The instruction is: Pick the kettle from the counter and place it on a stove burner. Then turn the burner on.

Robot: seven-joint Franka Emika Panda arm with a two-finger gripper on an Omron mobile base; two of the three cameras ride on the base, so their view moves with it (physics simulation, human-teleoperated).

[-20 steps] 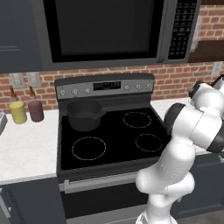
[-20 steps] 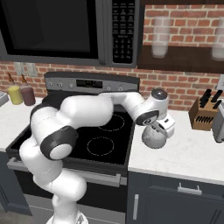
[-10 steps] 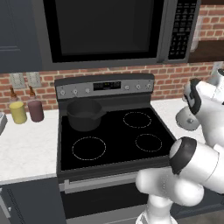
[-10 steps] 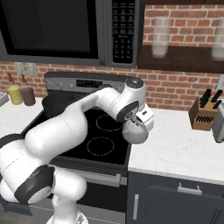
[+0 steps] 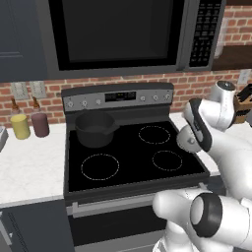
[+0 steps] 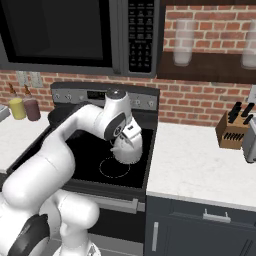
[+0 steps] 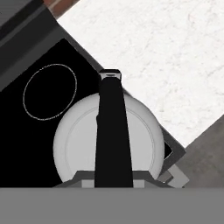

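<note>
My gripper (image 6: pixel 128 140) is shut on the dark arched handle (image 7: pixel 113 131) of the silvery-white kettle (image 6: pixel 126 151). The kettle hangs in the air above the right front part of the black cooktop (image 6: pixel 90 152), just over and slightly right of a dashed stove burner (image 6: pixel 113 168). In the left base view the kettle (image 5: pixel 187 141) shows partly behind the hand, at the cooktop's right edge. Looking down from the hand, the kettle's dome (image 7: pixel 74 140) straddles the cooktop edge, with another burner ring (image 7: pixel 49 91) beyond it and the white counter (image 7: pixel 166 52) alongside.
A wide dark pot (image 5: pixel 94 129) sits on the back left burner. Yellow (image 5: pixel 20 126) and maroon (image 5: pixel 40 124) jars stand on the left counter. A knife block (image 6: pixel 232 131) stands at the back right. The microwave (image 5: pixel 113 34) hangs above the control panel (image 5: pixel 118 97).
The arm has swung left with the kettle in its grip, carrying it from above the right counter to above the cooktop's right side. The jaws stayed shut.
</note>
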